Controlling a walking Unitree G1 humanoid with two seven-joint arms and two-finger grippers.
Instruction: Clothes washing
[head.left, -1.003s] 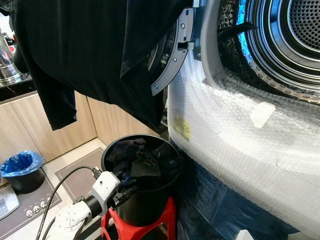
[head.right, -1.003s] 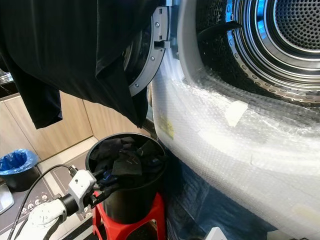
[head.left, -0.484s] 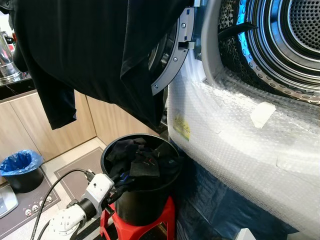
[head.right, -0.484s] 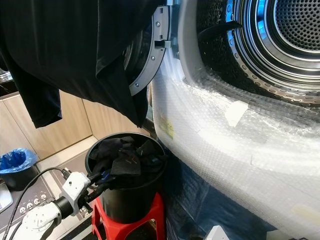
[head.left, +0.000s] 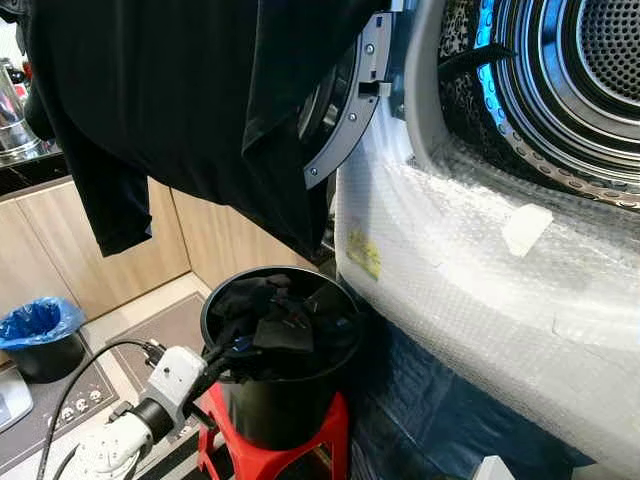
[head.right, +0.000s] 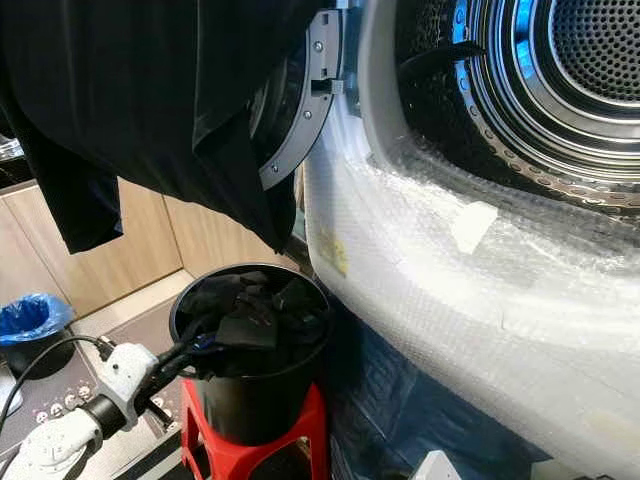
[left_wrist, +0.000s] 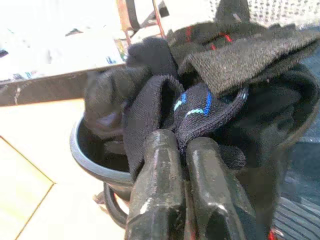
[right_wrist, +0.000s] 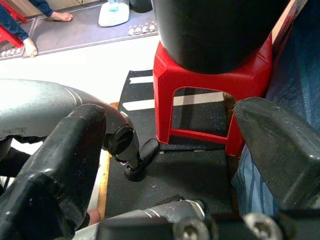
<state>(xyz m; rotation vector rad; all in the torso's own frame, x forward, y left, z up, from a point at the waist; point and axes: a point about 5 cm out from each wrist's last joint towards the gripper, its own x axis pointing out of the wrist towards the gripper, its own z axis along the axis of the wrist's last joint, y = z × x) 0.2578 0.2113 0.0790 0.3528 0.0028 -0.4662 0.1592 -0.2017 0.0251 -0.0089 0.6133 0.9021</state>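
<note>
Most of the washing is waiting in the round black plastic bucket (head.left: 280, 390) on the red plastic stool (head.left: 330, 440), beside the open bubble-wrapped washing machine (head.left: 480, 290). Left gripper (left_wrist: 182, 145) fingers are pinching a dark blue-striped sock (left_wrist: 195, 112) at the rim. Right gripper (right_wrist: 170, 150) fingers are hanging spread.

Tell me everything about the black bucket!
The bucket is round, black and looks like plastic. It stands upright on a red stool, right beside the bubble-wrapped washer. It is heaped with dark clothes. The left gripper reaches over its rim, shut on a dark sock with blue stripes.
</note>
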